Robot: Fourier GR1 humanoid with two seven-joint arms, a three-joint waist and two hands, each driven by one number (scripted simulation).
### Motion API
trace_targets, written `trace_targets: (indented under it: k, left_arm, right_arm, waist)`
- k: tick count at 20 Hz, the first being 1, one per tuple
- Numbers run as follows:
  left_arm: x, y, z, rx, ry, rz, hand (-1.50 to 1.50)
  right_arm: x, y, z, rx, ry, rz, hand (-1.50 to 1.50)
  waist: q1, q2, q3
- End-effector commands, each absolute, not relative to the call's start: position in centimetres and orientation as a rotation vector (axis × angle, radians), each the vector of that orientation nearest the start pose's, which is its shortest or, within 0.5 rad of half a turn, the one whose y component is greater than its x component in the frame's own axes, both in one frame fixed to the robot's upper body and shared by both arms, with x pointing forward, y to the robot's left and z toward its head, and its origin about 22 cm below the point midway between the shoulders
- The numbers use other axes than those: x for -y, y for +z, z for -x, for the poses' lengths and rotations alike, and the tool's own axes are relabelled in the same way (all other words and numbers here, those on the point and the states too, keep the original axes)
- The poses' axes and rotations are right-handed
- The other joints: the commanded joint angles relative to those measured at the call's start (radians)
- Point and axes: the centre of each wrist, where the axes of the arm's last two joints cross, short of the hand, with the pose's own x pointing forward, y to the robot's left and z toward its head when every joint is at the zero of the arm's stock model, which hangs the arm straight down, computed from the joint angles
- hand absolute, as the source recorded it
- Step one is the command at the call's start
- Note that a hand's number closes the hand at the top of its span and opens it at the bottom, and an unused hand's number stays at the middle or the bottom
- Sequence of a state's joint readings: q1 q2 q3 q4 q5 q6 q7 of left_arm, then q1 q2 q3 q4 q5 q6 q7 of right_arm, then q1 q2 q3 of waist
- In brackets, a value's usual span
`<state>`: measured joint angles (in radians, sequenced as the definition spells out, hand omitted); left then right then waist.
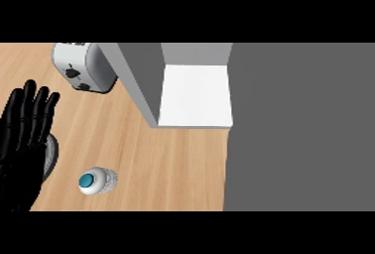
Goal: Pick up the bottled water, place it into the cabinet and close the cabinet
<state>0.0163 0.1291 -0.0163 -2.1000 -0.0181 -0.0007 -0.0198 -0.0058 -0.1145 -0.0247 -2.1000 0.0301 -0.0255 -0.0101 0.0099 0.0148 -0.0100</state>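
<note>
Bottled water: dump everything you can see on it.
The bottled water stands upright on the wooden counter, seen from almost straight above: a teal cap over a pale, see-through ribbed body. Nothing touches it; the open left hand shows apart at its left, the open cabinet farther up right.

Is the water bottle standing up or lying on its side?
Upright. The water bottle shows its teal cap facing up, its body foreshortened beneath, standing on the counter.

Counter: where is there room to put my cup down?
The widest bare patch lies between the bottled water, the open cabinet and the grey panel at right. A smaller one sits between the toaster and the bottled water. The left edge is crowded by the left hand.
</note>
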Motion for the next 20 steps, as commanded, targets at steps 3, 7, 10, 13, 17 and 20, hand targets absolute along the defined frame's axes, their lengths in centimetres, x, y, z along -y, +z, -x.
trace_targets:
  k: [3,7,10,13,17,20]
  left_arm:
    - [-25.9,11.5,-18.8,2.115,-0.182,-0.055,-1.50]
    - [-26.4,10.1,-18.6,1.946,-0.044,0.138,-1.50]
    - [-27.1,11.1,-16.3,1.920,-0.032,0.144,-1.50]
    - [-27.9,12.6,-14.0,1.909,-0.036,0.156,-1.50]
    - [-28.9,12.4,-12.7,1.875,-0.026,0.065,-1.50]
    - [-30.7,13.1,-13.5,1.870,-0.052,0.007,-1.50]
  right_arm:
    - [24.2,11.9,-18.7,2.094,0.070,0.122,-1.50]
    - [21.7,11.7,-17.4,1.971,0.178,-0.219,-1.50]
    - [22.2,12.8,-14.8,1.941,0.196,-0.257,-1.50]
    - [22.0,13.7,-12.4,1.958,0.177,-0.266,-1.50]
    - [21.8,13.6,-9.5,1.919,0.184,-0.282,-1.50]
    - [21.5,15.7,-9.4,1.935,0.187,-0.278,-1.50]
  waist:
    - [-0.009,-0.016,0.010]
    - [0.007,-0.019,0.009]
    - [-0.005,-0.022,0.010]
    - [-0.009,-0.020,0.010]
    - [-0.013,-0.020,0.010]
    - [-0.012,-0.017,0.010]
